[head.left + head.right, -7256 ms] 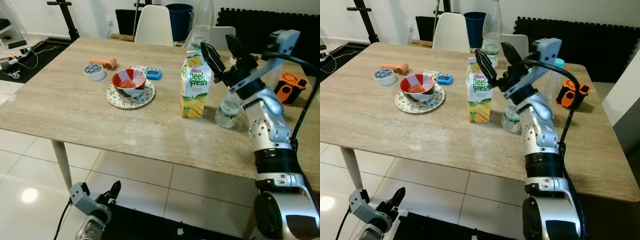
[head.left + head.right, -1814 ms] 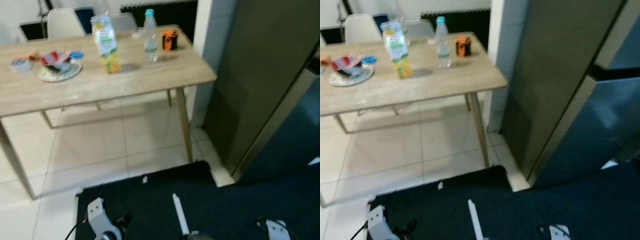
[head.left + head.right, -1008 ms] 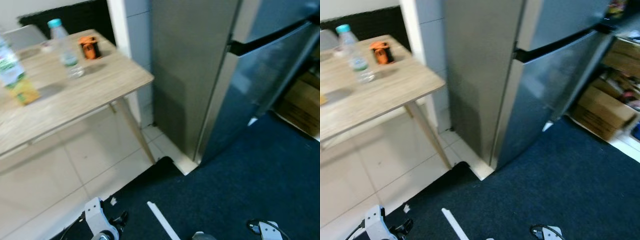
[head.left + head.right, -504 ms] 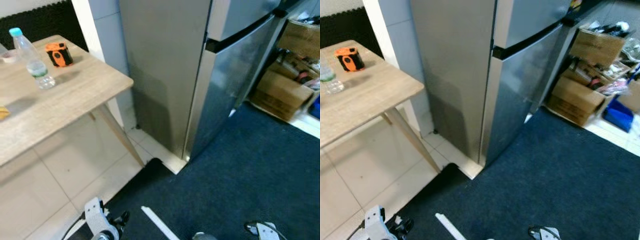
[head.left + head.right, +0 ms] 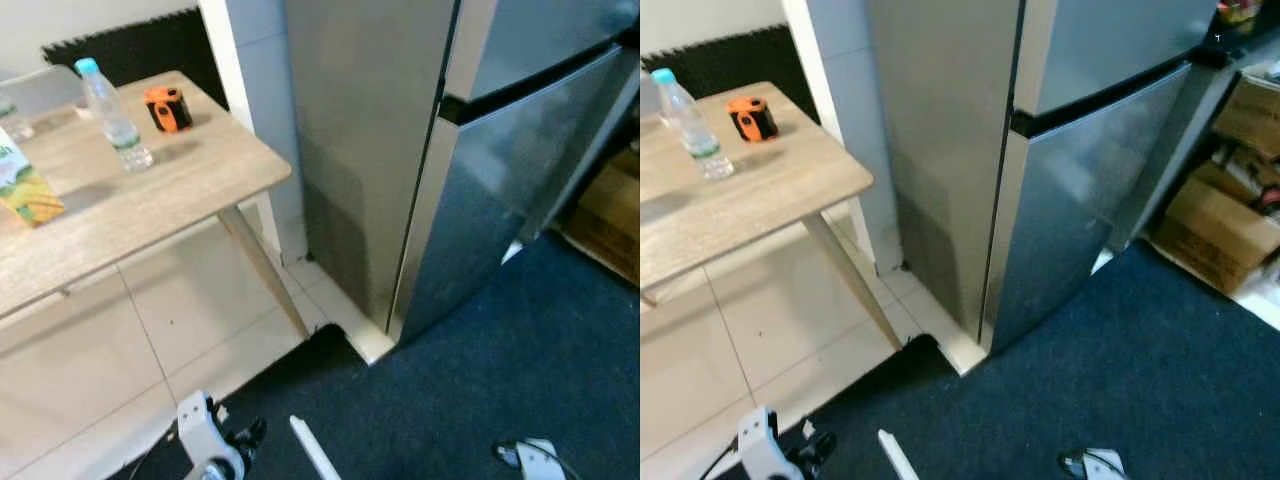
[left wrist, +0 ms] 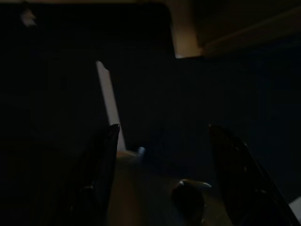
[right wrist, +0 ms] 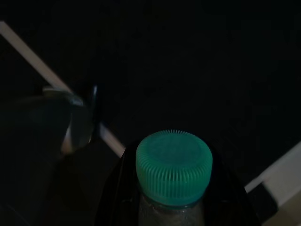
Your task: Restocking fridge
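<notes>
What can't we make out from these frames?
- Bottle: right wrist view shows its green cap; the body is cut off by the edge and lost in darkness.
- Juice carton: left eye view, cut by the frame edge.
- Fridge: doors shut, contents hidden; top cropped.
- Cardboard boxes: blurred, contents unreadable.

Head stereo downward; wrists floorward

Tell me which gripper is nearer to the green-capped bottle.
Right. The right gripper is closed around the green-capped bottle just below its cap. The left gripper hangs open and empty over the dark carpet.
</notes>
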Controlling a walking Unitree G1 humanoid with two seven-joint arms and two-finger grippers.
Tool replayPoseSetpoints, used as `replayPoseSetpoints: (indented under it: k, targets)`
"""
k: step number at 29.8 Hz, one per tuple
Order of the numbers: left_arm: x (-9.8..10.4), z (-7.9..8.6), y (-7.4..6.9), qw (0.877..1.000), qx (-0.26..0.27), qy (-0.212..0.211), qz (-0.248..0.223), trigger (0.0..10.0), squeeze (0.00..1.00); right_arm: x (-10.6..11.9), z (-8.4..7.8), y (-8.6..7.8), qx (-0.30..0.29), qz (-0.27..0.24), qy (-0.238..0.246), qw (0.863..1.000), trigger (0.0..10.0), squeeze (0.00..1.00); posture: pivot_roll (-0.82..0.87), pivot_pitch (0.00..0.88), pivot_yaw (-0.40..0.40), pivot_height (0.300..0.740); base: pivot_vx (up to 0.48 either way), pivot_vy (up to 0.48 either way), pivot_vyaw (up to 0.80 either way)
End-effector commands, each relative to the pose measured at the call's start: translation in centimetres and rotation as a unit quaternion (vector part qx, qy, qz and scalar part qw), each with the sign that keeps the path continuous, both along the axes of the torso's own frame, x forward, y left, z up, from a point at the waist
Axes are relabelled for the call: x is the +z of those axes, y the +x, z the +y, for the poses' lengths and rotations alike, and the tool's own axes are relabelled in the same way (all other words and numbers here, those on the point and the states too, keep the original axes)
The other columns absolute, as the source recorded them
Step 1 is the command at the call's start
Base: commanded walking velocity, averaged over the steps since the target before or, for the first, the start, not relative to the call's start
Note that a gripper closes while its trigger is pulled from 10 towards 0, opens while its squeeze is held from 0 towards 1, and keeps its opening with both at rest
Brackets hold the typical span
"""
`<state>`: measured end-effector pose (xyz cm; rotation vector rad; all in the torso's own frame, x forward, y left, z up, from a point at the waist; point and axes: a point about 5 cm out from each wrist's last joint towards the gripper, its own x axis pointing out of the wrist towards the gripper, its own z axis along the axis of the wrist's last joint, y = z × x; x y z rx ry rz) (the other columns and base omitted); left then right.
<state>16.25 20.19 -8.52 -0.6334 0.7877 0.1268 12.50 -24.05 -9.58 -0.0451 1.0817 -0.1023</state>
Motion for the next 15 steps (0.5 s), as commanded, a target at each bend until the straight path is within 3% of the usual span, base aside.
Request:
replayPoseSetpoints:
  k: [1, 15]
  targets:
    - [-0.08, -0.02, -0.12, 1.0, 0.002, -0.004, 0.004, 10.0, 0.0, -0.29, -0.27, -1.13, -0.004, 0.017, -0.001, 1.0, 10.0, 0.0, -0.03, 0.044, 0.011, 0.74, 0.0, -0.461, 0.0]
    - [-0.1, -0.01, -0.17, 1.0, 0.002, -0.003, 0.006, 10.0, 0.0, -0.34, -0.12, -1.2, 0.003, 0.019, -0.001, 1.0, 10.0, 0.0, -0.03, 0.044, 0.011, 0.74, 0.0, -0.462, 0.0]
